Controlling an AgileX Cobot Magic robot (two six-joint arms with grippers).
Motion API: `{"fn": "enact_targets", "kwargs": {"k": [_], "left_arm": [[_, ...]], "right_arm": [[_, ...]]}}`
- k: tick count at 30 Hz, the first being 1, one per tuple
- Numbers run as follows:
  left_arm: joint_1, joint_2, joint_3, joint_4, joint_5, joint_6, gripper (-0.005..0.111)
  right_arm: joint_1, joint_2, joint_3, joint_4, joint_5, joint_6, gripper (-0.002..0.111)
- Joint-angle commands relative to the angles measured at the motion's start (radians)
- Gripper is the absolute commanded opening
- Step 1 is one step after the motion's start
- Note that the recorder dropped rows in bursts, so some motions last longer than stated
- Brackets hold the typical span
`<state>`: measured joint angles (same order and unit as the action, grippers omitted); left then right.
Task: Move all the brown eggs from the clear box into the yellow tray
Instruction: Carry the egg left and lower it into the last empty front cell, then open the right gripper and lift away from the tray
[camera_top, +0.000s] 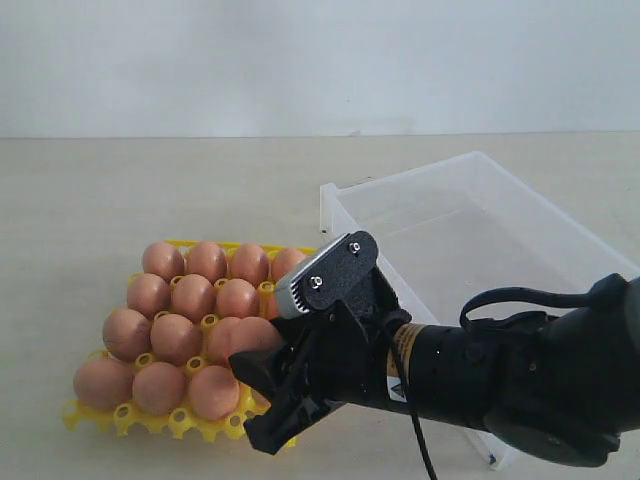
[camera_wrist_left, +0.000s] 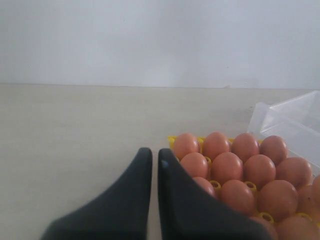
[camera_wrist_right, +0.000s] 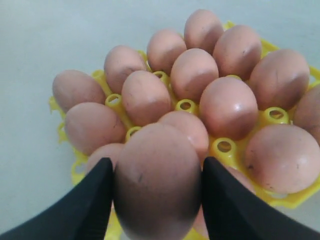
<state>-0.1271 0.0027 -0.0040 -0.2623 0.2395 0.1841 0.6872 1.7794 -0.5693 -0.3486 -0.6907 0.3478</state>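
While the right claw (camera_wrist_right: 156, 169) grips a brown egg (camera_wrist_right: 157, 192) between its fingers just above the yellow tray (camera_wrist_right: 224, 146), the clear box (camera_top: 470, 225) behind it looks empty, so this is probably the last one. It should sink straight into the free cup, which I judge lies hidden beneath the claw, without nudging the seated eggs (camera_wrist_right: 227, 107) ahead, then part its fingers. The left claw (camera_wrist_left: 153, 156) sits closed above the table (camera_wrist_left: 75, 125), with the tray just beside it.

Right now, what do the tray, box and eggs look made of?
Tray: moulded plastic, glossy bright yellow, openwork lattice. Box: clear, see-through plastic, table showing through its walls. Eggs: likely real shell, matte with faint speckles, though replicas cannot be ruled out.
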Motion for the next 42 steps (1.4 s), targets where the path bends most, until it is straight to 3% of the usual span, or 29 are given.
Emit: {"fn": "enact_targets", "kwargs": {"k": [1,12,20,28,32,42], "left_arm": [[-0.005,-0.003,0.004,-0.001,-0.007,-0.008,0.004],[-0.005,-0.003,0.004,-0.001,-0.007,-0.008,0.004],[-0.005,-0.003,0.004,-0.001,-0.007,-0.008,0.004],[-0.005,-0.003,0.004,-0.001,-0.007,-0.008,0.004],[-0.005,-0.003,0.004,-0.001,-0.007,-0.008,0.004],[-0.005,-0.003,0.004,-0.001,-0.007,-0.008,0.004]], "right_arm": [[0.000,-0.002,-0.001,-0.083,0.014,0.019,0.000],[0.000,-0.002,-0.001,-0.159,0.032,0.023,0.001],[0.000,-0.002,-0.001,-0.159,0.032,0.023,0.041],[0.000,-0.002,-0.001,-0.156,0.030,0.023,0.048],[0.000,-0.002,-0.001,-0.155,0.030,0.029,0.061],[0.000,-0.020,-0.001,-0.153,-0.051,0.051,0.059]]}}
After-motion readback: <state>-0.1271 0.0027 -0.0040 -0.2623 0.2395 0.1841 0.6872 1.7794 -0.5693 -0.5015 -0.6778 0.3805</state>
